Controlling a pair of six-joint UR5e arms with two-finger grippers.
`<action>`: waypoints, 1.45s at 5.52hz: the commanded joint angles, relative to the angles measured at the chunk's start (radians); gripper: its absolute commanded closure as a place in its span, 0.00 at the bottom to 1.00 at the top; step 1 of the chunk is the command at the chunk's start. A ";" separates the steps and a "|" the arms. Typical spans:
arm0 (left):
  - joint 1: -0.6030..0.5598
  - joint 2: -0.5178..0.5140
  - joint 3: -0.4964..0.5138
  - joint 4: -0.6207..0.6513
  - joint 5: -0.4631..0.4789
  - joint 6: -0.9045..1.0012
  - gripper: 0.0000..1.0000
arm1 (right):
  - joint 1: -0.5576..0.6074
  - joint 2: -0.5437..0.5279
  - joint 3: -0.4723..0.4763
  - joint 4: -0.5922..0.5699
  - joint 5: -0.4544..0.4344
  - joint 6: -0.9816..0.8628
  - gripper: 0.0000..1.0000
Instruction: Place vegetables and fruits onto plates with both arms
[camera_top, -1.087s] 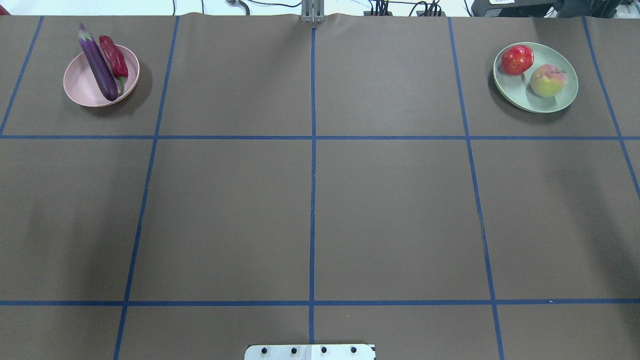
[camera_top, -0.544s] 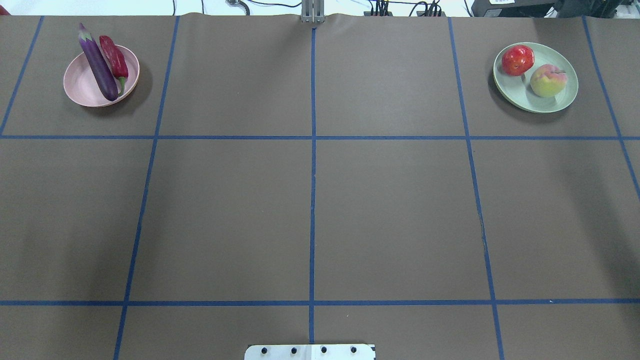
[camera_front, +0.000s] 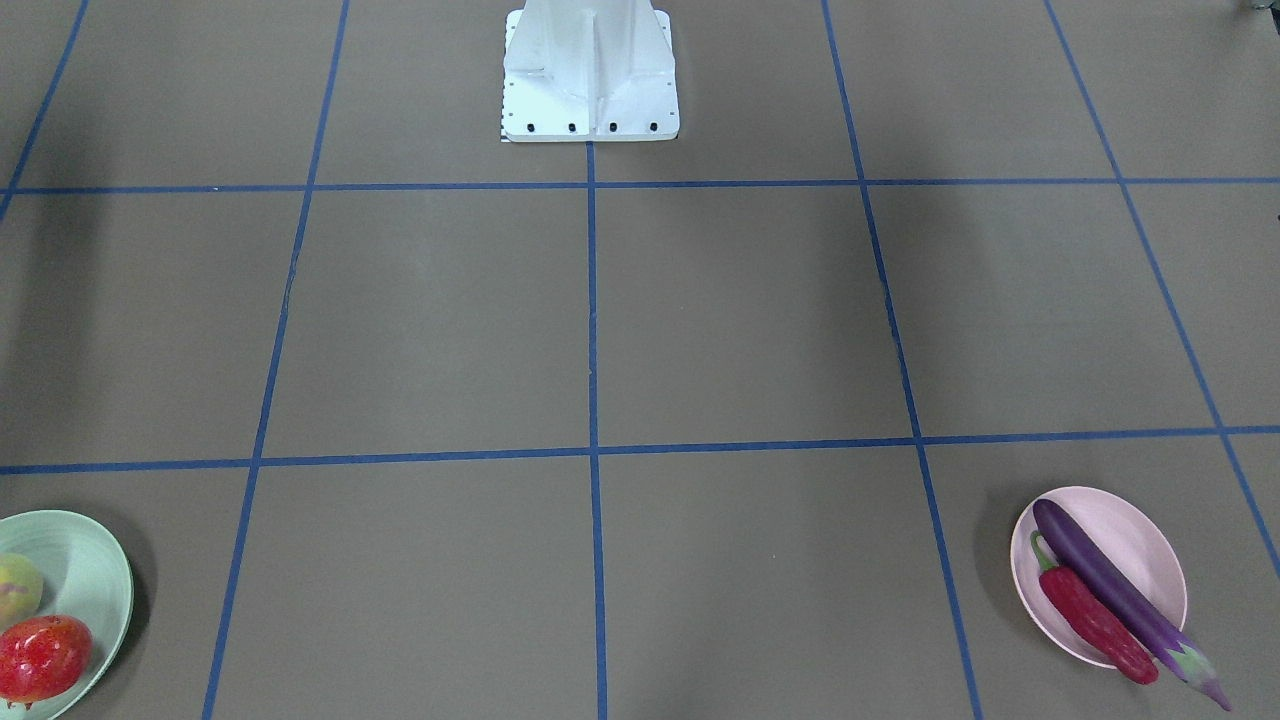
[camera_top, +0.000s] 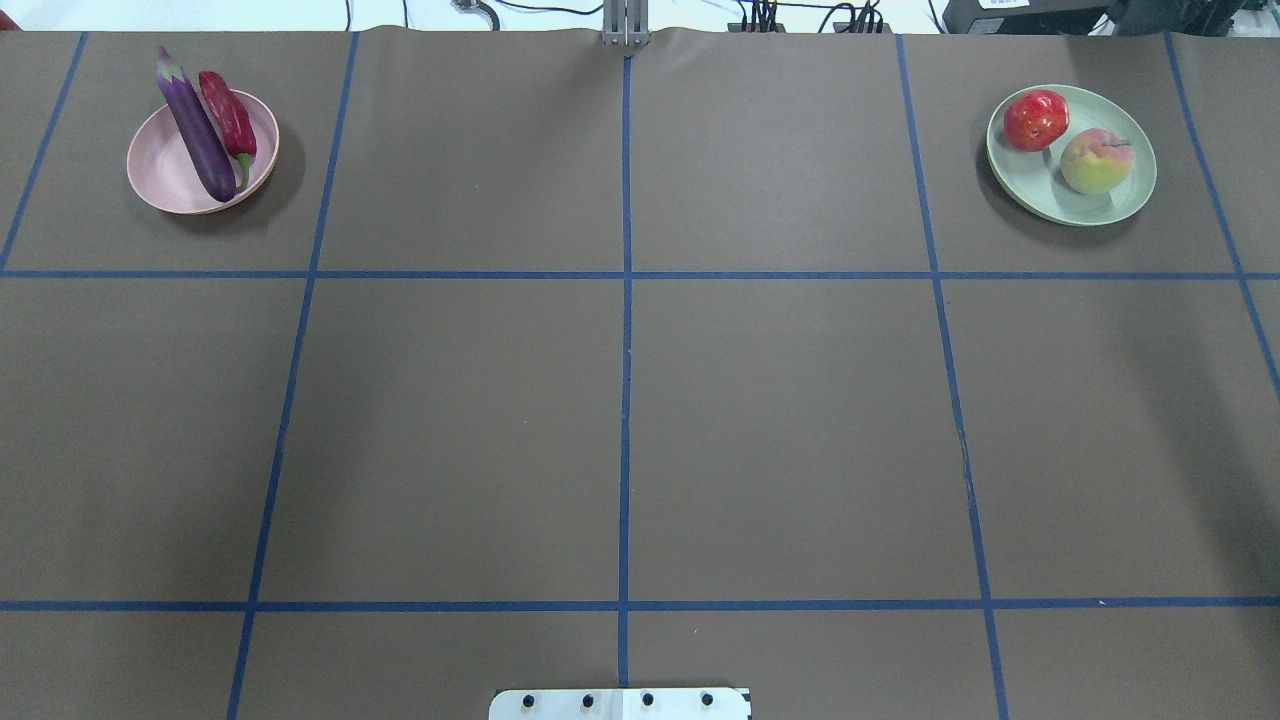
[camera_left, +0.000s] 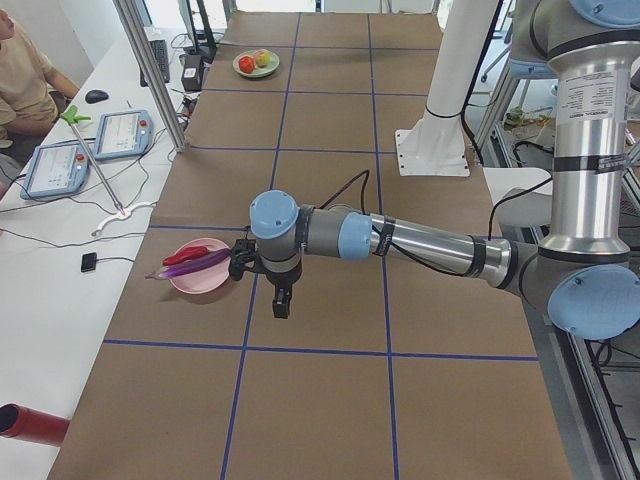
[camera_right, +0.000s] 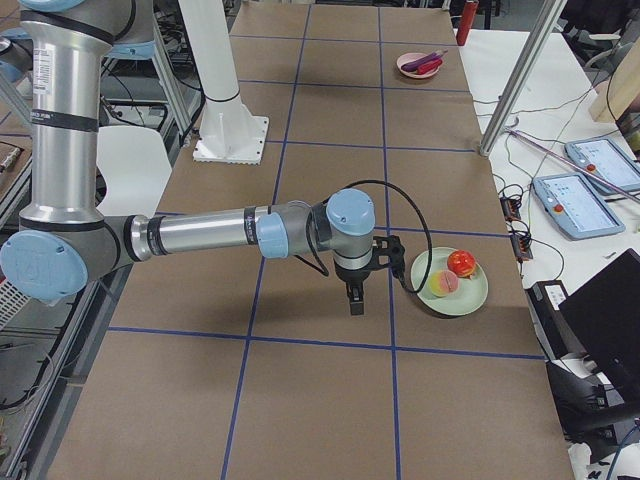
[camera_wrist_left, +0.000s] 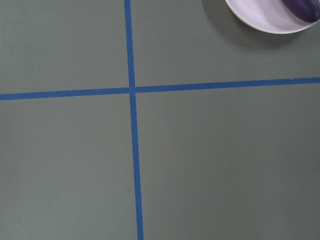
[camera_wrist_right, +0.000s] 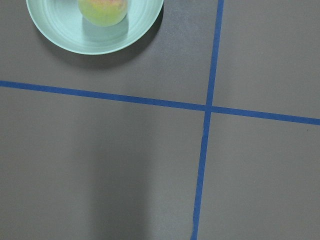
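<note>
Placement looks done: long purple eggplant (camera_top: 196, 125), red chili (camera_top: 229, 112) on pink plate (camera_top: 160, 175) far left; pink-yellow peach (camera_top: 1096, 162), red pomegranate (camera_top: 1034, 119) on green plate (camera_top: 1040, 185) far right. L gripper (camera_left: 281, 310), R gripper (camera_right: 355, 304): aperture can't tell. Next: prob. retract.

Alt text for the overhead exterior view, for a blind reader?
Brown table gridded with blue tape: a pink plate at far left holds an eggplant and chili; a green plate at far right holds a pomegranate and peach.

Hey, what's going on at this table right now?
The sorting looks done. The eggplant and chili lie on the pink plate, the pomegranate and peach on the green plate. The left arm hangs beside the pink plate, the right arm beside the green one, neither touching anything.
</note>
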 joint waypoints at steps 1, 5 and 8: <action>-0.001 0.002 -0.011 -0.024 0.010 0.003 0.00 | 0.000 0.010 -0.046 0.009 -0.004 -0.009 0.00; 0.003 0.003 -0.076 -0.015 0.003 -0.007 0.00 | -0.002 0.007 -0.081 0.008 0.053 -0.007 0.00; 0.005 -0.001 -0.071 -0.023 0.007 -0.005 0.00 | -0.005 0.012 -0.078 0.011 0.056 -0.004 0.00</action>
